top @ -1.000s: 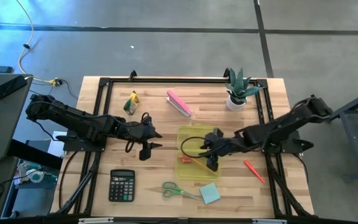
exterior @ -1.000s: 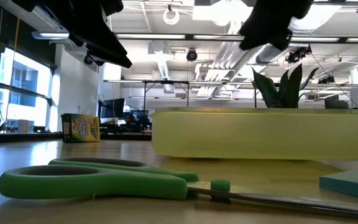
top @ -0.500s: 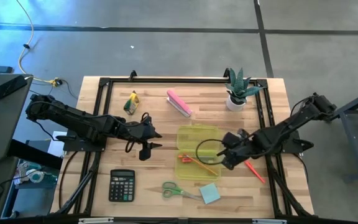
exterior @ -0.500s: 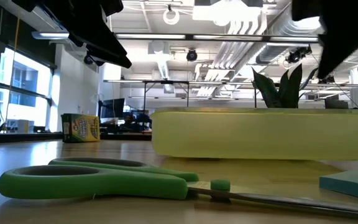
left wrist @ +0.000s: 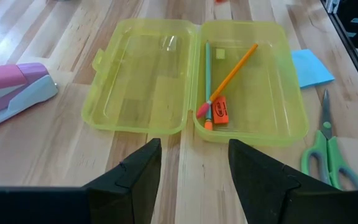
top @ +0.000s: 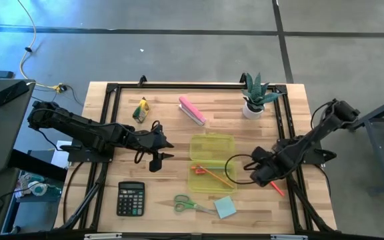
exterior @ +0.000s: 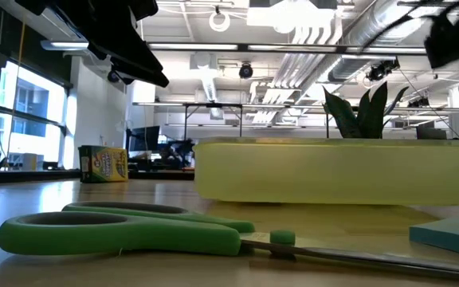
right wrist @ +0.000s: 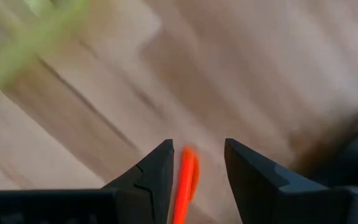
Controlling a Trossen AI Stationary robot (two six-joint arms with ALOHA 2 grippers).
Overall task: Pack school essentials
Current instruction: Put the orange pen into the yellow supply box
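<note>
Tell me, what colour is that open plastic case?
Translucent yellow-green; the case shows best in the left wrist view.

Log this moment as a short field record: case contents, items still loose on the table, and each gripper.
case: yellow pencil case open flat
inside case: orange pencil, green pencil, orange eraser, small yellow-green piece
loose on table: green scissors, blue note pad, orange-red pen
right gripper: open, moving toward the pen
left gripper: open, waiting beside the case
</note>
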